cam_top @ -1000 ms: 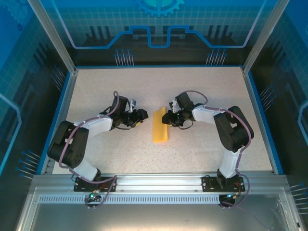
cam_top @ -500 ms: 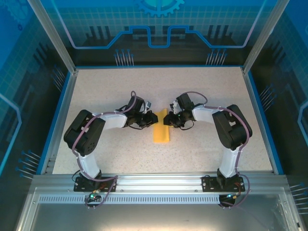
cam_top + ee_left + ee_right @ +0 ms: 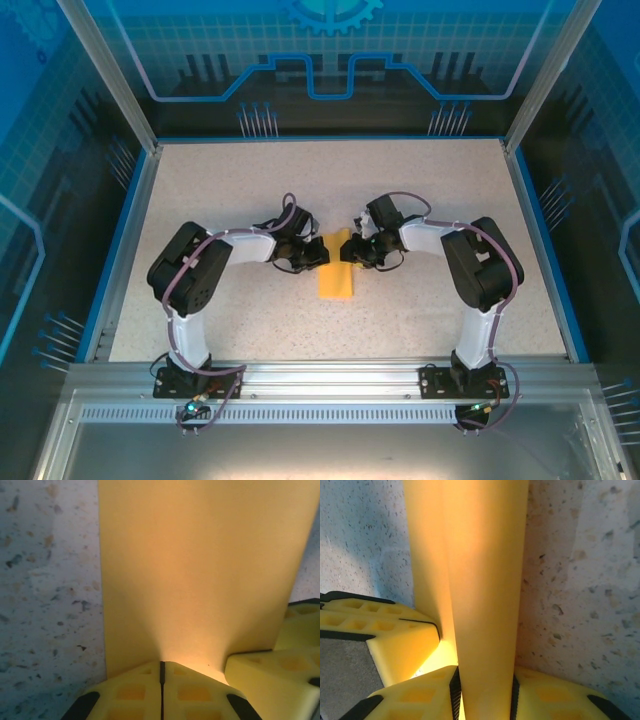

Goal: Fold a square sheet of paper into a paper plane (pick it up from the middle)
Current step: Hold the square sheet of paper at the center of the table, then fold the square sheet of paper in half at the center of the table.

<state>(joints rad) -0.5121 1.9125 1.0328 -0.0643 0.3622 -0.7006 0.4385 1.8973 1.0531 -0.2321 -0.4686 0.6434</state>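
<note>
Folded paper [image 3: 336, 272] lies mid-worktop [image 3: 200, 180] between the arms, its far end caught from both sides. Left gripper [image 3: 161, 672] has its jaws shut, pressing on top of the paper; right gripper [image 3: 485, 682] has its jaws part open, straddling the folded strip. Likely a fold: the left should keep its press steady and low, so the crease doesn't spring or the sheet skew.

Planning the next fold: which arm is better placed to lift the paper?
Probably right: its gripper's jaws stand apart around the folded paper, while the left gripper is shut and only presses on top of it.
</note>
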